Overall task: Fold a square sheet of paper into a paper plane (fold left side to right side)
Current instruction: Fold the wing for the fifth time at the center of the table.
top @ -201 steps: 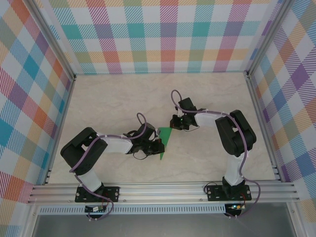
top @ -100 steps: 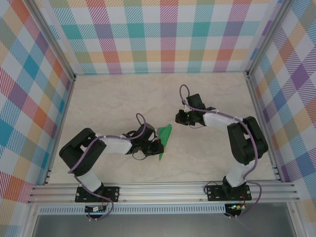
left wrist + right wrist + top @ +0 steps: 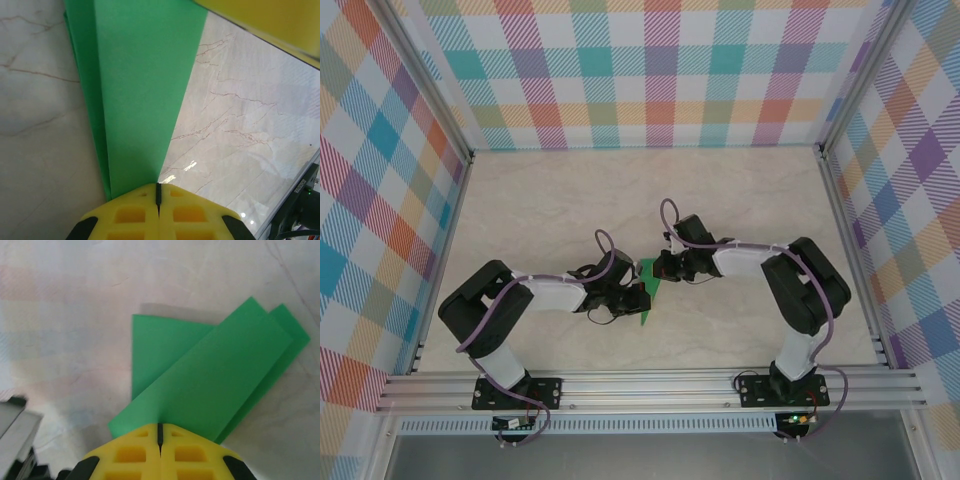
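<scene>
The narrow, layered bright-green paper plane (image 3: 654, 288) lies flat on the beige marble-look table (image 3: 550, 200), betw. both arms. Left gripper (image 3: 158, 187) & right gripper (image 3: 160, 427): jaws fully closed, tips on the paper's opposite ends; if pinched, I cannot tell.

A: Worktop status?
B: Pale marble-pattern worktop (image 3: 550, 200). One item on it: the paper plane (image 3: 651, 292), green, folded into layered flaps.
A: Where?
B: Between the two claws. Narrow end sits right at the left claw (image 3: 158, 192) tip and widens away from it. It also meets the right claw (image 3: 160, 432) tip, flaps fanning ahead and to its right. Marble shows either side.
</scene>
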Available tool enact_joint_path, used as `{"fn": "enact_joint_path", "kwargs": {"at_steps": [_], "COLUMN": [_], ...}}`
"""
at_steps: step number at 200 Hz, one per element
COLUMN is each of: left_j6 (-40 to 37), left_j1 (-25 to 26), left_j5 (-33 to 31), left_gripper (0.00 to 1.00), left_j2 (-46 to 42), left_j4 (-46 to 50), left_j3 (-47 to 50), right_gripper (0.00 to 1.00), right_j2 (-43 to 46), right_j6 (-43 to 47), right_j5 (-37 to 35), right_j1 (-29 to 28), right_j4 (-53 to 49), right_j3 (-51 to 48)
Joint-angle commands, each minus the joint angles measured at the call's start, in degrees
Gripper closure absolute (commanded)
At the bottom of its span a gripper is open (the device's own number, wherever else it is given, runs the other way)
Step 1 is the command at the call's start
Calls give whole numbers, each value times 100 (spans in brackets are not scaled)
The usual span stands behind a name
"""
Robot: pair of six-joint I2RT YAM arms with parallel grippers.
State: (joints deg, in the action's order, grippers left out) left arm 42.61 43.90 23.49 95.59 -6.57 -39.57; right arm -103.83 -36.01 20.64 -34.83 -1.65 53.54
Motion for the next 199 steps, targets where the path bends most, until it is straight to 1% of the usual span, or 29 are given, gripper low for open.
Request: {"fn": "enact_joint_path", "kwargs": {"at_steps": [1, 37, 66, 92, 199], "left_j6": [-53, -211, -305, -314, -207], "left_j1": [75, 171, 233, 268, 436], "left_j5": [-145, -103, -37, -37, -81], "left_gripper": [96, 96, 96, 95, 95], "left_j2": [-22, -196, -382, -529, -1207], "left_j4": [705, 954, 1059, 1131, 1400], "left_j3": [109, 134, 284, 451, 998], "right_gripper": [100, 100, 100, 100, 100], "right_j2": [-246, -375, -395, -458, -630], "right_j6": [9, 180, 317, 340, 337], "right_j5": [-47, -524, -766, -868, -913], "right_j1": [38, 34, 36, 38, 31], "right_j4": [33, -636, -994, -1118, -1278], "right_j3": [251, 469, 542, 566, 684]}}
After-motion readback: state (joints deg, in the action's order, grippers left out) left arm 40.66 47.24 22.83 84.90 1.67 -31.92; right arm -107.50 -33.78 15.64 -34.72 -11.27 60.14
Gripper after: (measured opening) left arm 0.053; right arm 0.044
